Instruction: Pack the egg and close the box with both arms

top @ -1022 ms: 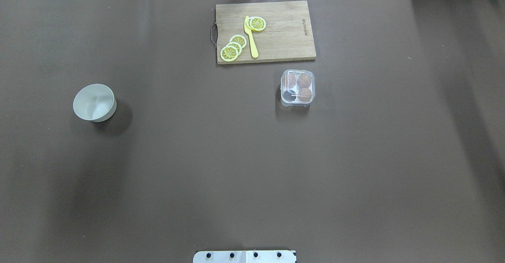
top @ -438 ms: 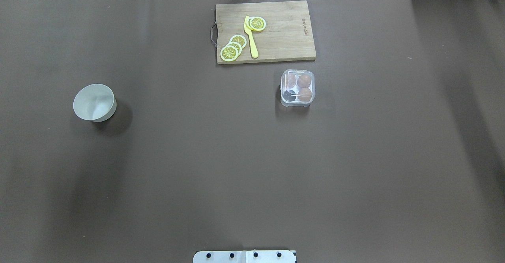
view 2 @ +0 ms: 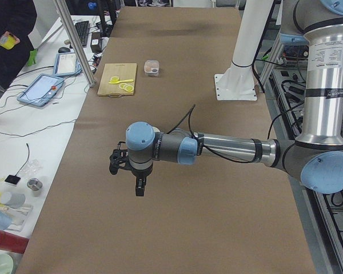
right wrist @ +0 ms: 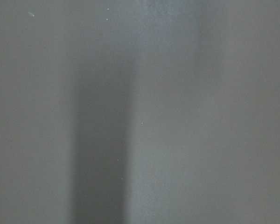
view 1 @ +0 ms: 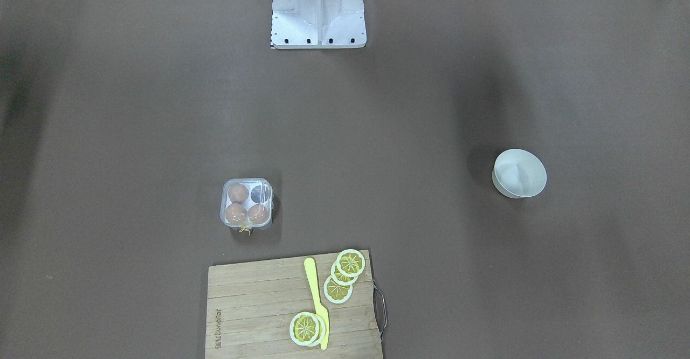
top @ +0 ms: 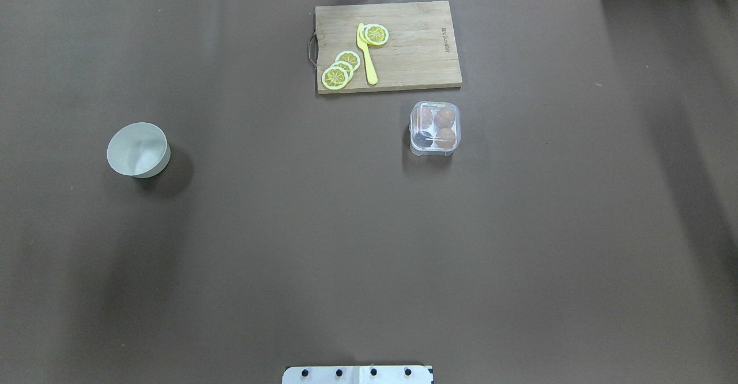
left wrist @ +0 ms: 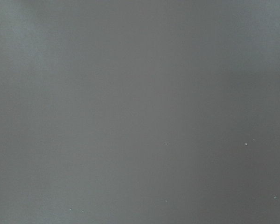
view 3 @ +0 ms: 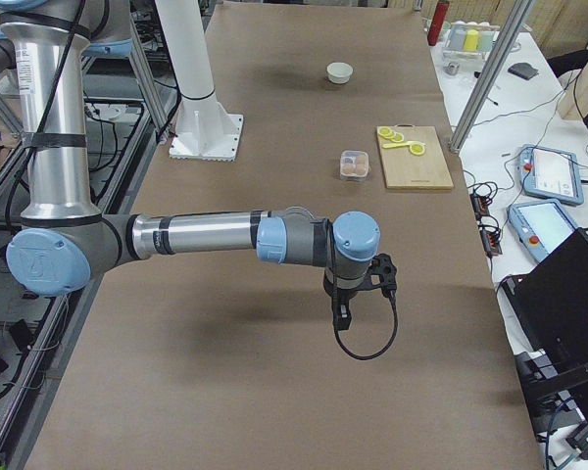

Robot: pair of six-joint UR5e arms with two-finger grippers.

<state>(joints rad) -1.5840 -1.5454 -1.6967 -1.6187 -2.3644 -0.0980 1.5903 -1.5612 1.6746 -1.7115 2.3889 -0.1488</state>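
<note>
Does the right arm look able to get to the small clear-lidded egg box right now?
Probably yes. Only bare brown table lies between the right gripper and the egg box; the wooden cutting board sits beside it, off the path.

left arm: upright link at the right edge of the exterior left view; elbow at lower right; forearm level, reaching left across mid-frame; wrist turned down at centre-left; left gripper points straight down, hanging free; can't tell from this angle how its jaws stand; right arm mirrors it in the exterior right view: upright link at upper left; elbow at left edge; forearm level, running right to centre; right gripper points straight down, hanging free; black cable loops below it; jaw state unreadable there too
</note>
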